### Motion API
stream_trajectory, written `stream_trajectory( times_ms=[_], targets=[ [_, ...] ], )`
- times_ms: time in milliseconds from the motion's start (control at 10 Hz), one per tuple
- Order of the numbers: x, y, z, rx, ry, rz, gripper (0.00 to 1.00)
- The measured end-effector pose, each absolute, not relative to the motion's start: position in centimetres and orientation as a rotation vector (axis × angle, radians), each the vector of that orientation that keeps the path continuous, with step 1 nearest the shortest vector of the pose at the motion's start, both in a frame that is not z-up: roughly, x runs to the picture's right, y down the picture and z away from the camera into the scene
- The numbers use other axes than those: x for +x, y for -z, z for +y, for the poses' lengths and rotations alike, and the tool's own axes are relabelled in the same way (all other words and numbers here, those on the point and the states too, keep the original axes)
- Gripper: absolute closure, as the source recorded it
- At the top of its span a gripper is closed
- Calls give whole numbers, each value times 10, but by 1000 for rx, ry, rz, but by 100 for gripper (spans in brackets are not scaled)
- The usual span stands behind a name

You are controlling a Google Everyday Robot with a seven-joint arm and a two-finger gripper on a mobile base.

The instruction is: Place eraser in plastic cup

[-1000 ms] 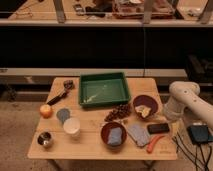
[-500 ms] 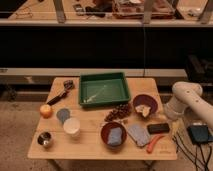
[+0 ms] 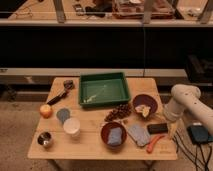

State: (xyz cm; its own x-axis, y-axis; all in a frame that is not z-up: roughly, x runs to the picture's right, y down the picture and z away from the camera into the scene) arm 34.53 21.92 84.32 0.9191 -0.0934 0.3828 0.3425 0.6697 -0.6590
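Little has moved since the earlier frame: your arm [image 3: 186,101] has only shuffled at the table's [image 3: 95,150] right side, and nothing on the table has shifted.

The eraser [image 3: 158,128] lies flat on the wood just beside the gripper [image 3: 171,125], on the side facing the table's middle. It is not yet held. The gripper is spread open.

Just beyond the eraser from the gripper sits the grey pad [image 3: 137,134], and the orange piece [image 3: 155,142] lies nearer the front edge. Don't mistake either for your target.

The plastic cup [image 3: 72,126] stands well apart from the gripper, past the pad and the dark red bowl [image 3: 114,135].

To do this step well, centre over the eraser's short width, come straight down and close across the narrow sides. Lift clear of the bowl's rim before you cross to the cup, so you don't clip it.
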Motion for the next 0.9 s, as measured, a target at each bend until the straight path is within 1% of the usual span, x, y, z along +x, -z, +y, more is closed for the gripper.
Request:
stream_trajectory(
  times_ms=[400, 700, 800, 900],
  targets=[
    [349, -849, 228, -796, 225, -324, 20],
    [350, -849, 227, -795, 227, -320, 20],
    [350, -849, 227, -795, 228, -320, 24],
    [350, -849, 227, -797, 228, -320, 34]
  ],
)
